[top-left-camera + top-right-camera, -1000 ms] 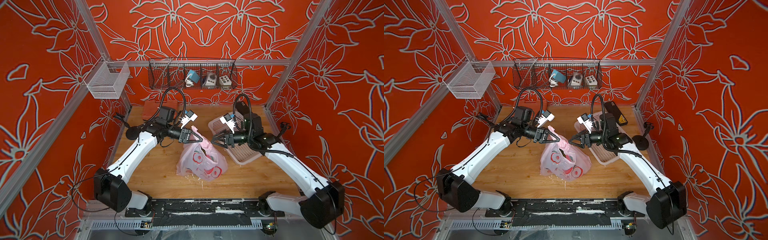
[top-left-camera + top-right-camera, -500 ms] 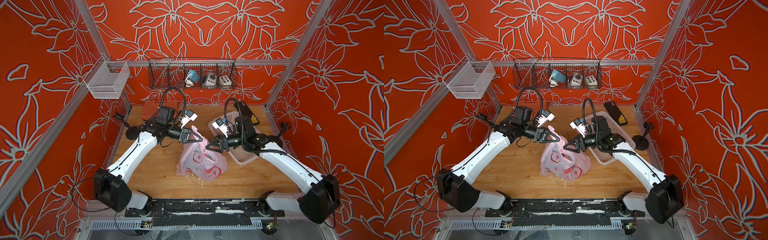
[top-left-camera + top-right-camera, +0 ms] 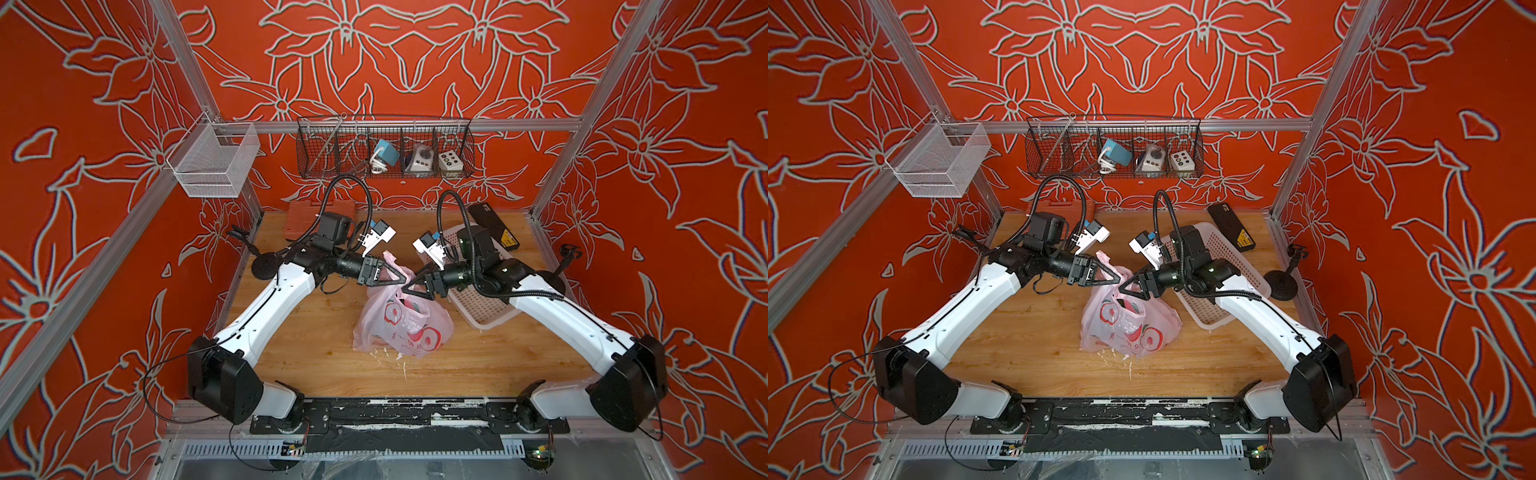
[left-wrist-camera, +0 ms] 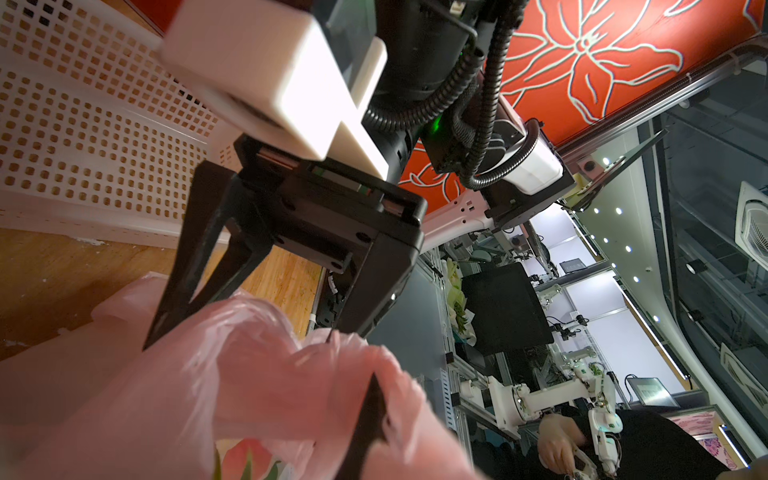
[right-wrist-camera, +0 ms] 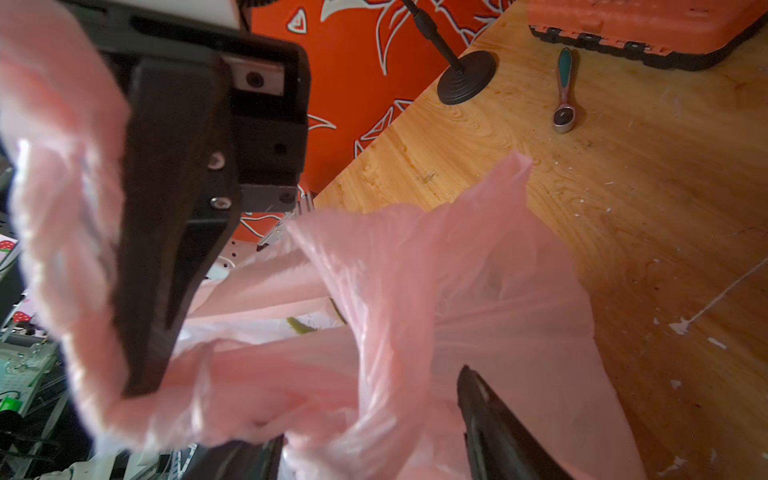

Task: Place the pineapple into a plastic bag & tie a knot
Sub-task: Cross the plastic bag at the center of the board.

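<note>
Spanning the cell floor: a wooden table [image 3: 299, 332] flecked with pale scraps, with red flowered walls on three sides.

Bag: the plastic bag [image 3: 401, 328] stands near the table's middle in both top views, pale pink and crinkled, with its red fruit prints facing the camera. Its top is drawn up to a peak where the two grippers meet. Dark and green shapes show through the film, too dim to name.

Basket: a white perforated basket [image 3: 482, 309] lies flat just beside the bag on the right, partly under the right forearm.

Case: an orange case [image 5: 644, 25] sits at the table's far edge on the left.

Left gripper: the left gripper [image 3: 402, 281] has its jaws pressed together on the bag's upper film, with the tips at the peak. A pink handle loop [image 3: 390, 259] stands up just behind it. In the right wrist view, pink film is draped around its black body.

Right gripper: the right gripper [image 3: 1123, 289] has its jaws well apart and points at the same peak, nearly tip to tip with the left one. In the left wrist view one finger [image 4: 187, 282] lies outside the film, the other stands on the far side, and a bulge of pink plastic rises between them. The tips touch the film but are not clamped on it.

Tool: a small metal tool [image 5: 564, 89] with a teal handle lies on the bare wood near the case.
</note>
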Controlling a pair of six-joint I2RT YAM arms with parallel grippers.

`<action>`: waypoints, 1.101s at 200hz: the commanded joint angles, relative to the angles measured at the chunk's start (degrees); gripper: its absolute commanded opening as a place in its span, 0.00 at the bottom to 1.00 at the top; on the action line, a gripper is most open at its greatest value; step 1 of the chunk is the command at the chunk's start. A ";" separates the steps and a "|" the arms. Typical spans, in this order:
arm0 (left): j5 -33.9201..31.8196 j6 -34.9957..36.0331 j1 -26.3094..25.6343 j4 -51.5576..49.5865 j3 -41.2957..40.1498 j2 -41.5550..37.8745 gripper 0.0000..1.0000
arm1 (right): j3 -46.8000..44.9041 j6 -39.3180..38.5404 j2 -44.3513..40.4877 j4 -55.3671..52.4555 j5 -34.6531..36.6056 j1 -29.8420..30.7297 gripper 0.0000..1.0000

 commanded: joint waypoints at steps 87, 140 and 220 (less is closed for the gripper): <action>3.21 0.44 -1.35 1.21 0.62 -0.76 0.00 | 1.74 -0.45 -2.38 9.18 8.95 3.96 0.82; 3.40 -0.88 -1.66 2.46 0.32 -1.20 0.00 | 1.10 5.08 0.72 17.48 4.56 7.09 0.70; 1.63 -6.32 -1.88 8.50 -2.58 -1.80 0.01 | 1.01 14.14 4.12 26.51 1.96 10.66 0.17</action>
